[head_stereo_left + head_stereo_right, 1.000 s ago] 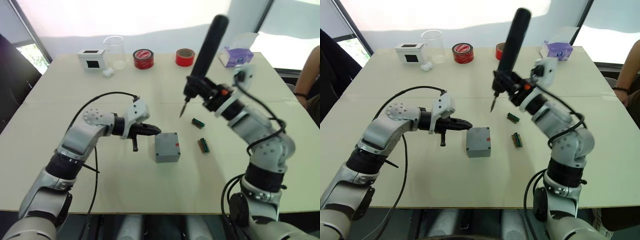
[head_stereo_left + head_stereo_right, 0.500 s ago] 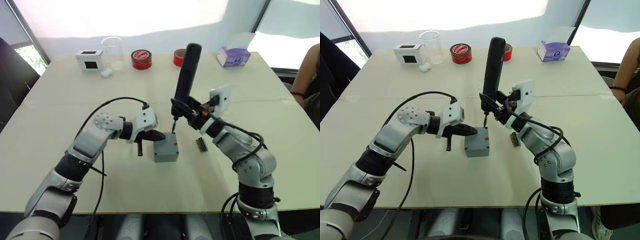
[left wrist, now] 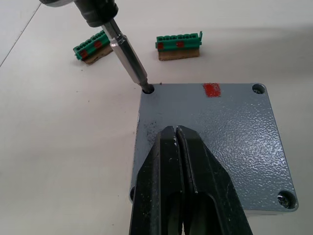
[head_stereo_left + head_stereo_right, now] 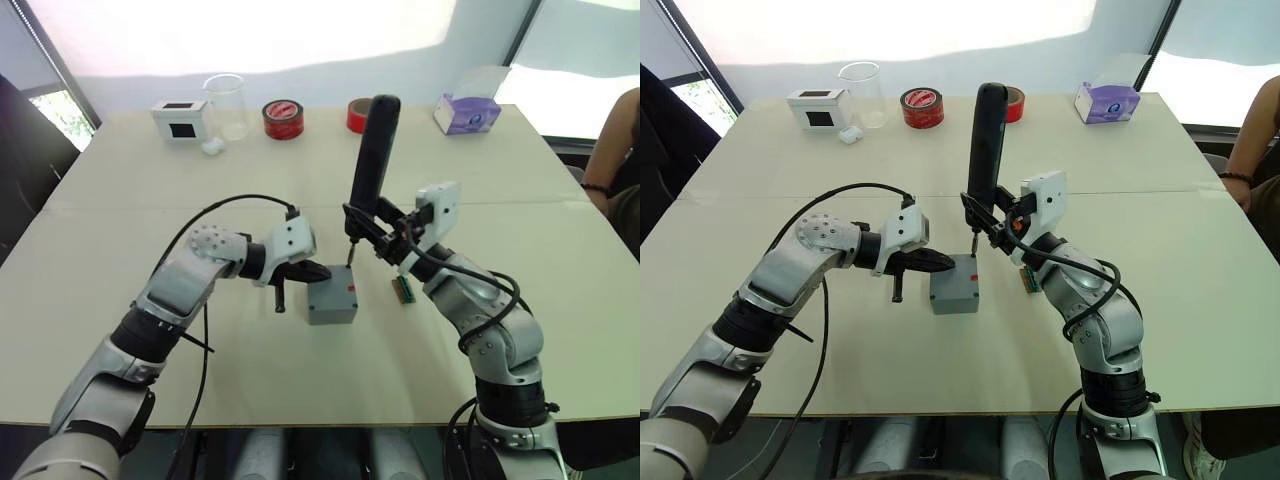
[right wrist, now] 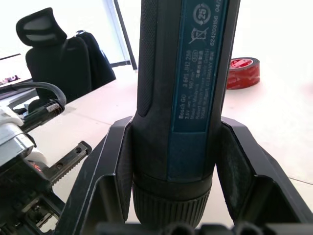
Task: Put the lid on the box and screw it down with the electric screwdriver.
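Setting is looking like an office or lab test room: a large pale table (image 4: 120, 200) is standing before bright windows, and a black office chair (image 5: 58, 54) is sitting beside it. Along the table's far edge, bench odds are lying: a clear beaker (image 4: 228, 100), two red tape rolls (image 4: 284, 118), a white box with black window (image 4: 180, 118) and a purple tissue box (image 4: 468, 112). Green terminal blocks (image 3: 178, 45) are lying mid-table.

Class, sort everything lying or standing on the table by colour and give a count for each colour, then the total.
Red tape rolls: 2
Green connectors: 2
Grey box: 1
White box: 1
Clear beaker: 1
Purple tissue box: 1
Small white bit: 1
Total: 9
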